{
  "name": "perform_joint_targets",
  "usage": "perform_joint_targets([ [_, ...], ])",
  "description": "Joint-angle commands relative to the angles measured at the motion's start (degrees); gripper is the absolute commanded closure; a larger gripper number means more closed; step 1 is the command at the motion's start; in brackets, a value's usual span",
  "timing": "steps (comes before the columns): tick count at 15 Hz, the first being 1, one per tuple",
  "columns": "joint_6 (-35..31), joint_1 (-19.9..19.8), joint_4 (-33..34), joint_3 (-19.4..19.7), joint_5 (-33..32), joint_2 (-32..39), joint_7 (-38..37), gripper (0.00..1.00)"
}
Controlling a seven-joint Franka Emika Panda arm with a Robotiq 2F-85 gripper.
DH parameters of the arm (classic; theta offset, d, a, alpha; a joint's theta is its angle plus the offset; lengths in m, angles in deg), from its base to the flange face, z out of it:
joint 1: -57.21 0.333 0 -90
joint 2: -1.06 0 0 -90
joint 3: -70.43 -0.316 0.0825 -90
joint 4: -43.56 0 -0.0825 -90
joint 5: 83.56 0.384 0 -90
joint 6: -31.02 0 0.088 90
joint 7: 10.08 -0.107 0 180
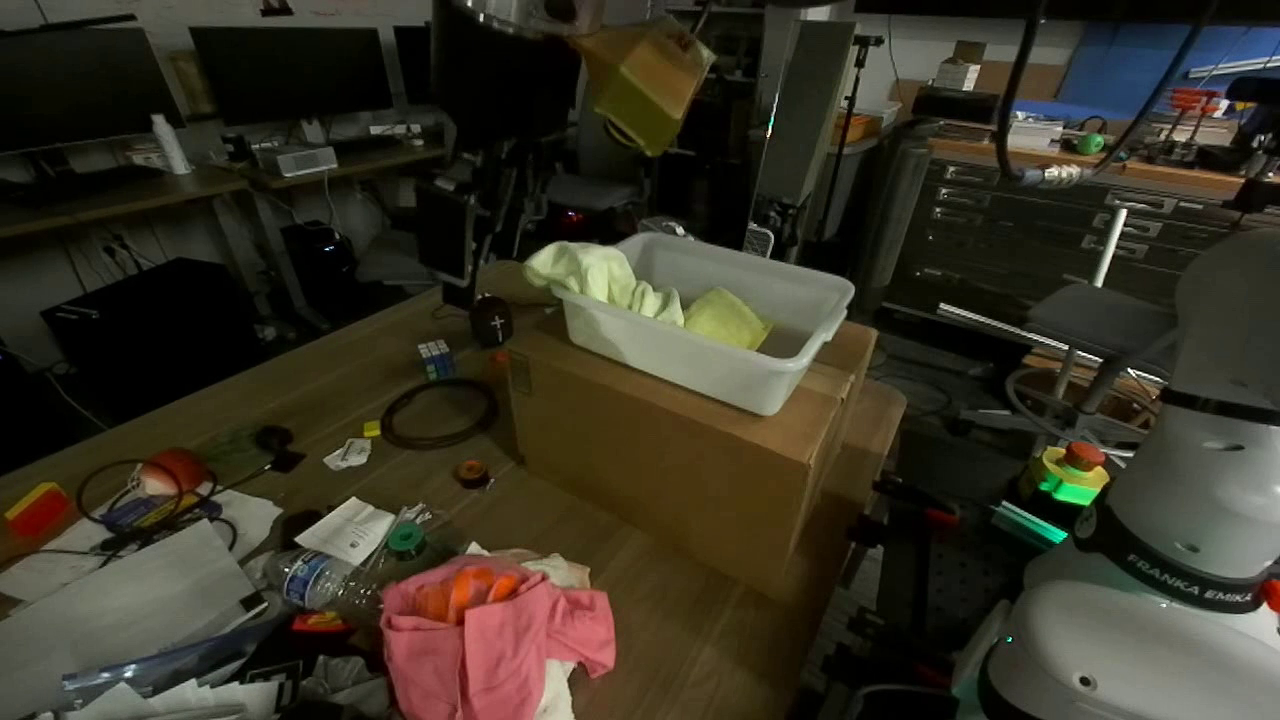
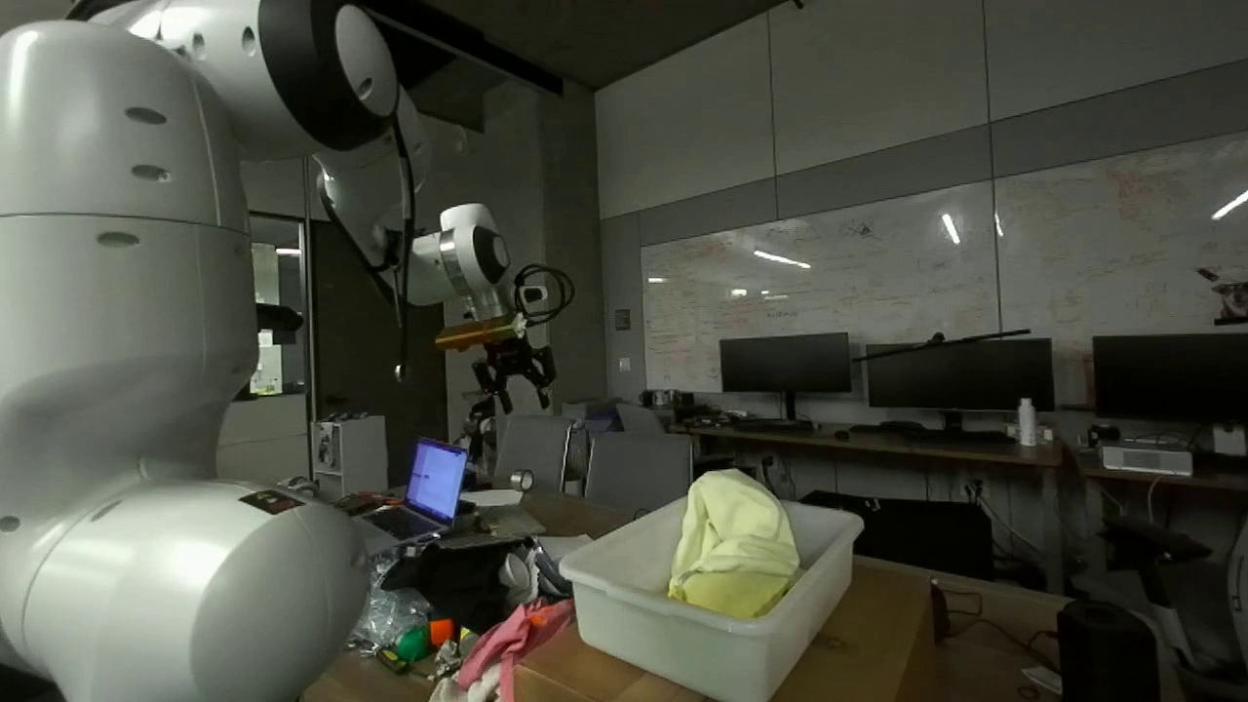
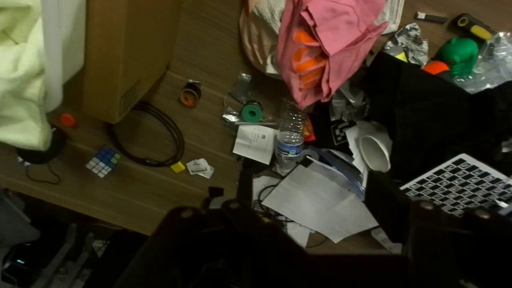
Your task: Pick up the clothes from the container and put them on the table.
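Observation:
The container [image 1: 680, 365], a white tub, rests on top of a cardboard box in both exterior views. A pale yellow-green garment [image 2: 736, 546] lies inside it, partly draped over the rim; in the wrist view this garment [image 3: 20, 80] shows at the left edge. On the table [image 1: 680, 660] is a pink garment [image 1: 500, 640] with orange patches, and peach-beige cloth [image 3: 256, 48] peeks out beneath it. My gripper [image 2: 525, 402] hangs high above the table, pointing down. Its fingers stand apart in the wrist view, and the gripper [image 3: 312, 184] has nothing between them, only papers far below.
The tall cardboard box [image 1: 660, 480] raises the tub above the tabletop. Around the pink garment lie a plastic bottle [image 3: 290, 146], papers [image 3: 320, 200] and a white cup [image 3: 375, 154]. A laptop [image 2: 437, 483], a cable coil [image 3: 179, 140] and a puzzle cube [image 3: 103, 162] are there too.

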Motion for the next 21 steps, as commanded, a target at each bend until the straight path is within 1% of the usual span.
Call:
perform_joint_targets([
  [1, 0.6, -3.1, -2.0, 2.1, -2.3, -2.3, -4.1, 0.00],
  [4, -0.6, -6.4, -5.0, 5.1, -1.6, -4.2, -4.9, 0.00],
  [8, -0.7, -10.9, -8.3, 9.5, 0.3, -5.8, -2.6, 0.01],
  [11, -0.4, -13.5, -9.3, 12.1, 1.1, -5.1, -0.1, 0.00],
  [16, 0.1, -15.9, -8.8, 15.0, 3.1, -1.9, 4.8, 0.00],
  [21, 0.7, -16.6, -6.8, 16.5, 7.8, 2.4, 12.1, 0.00],
])
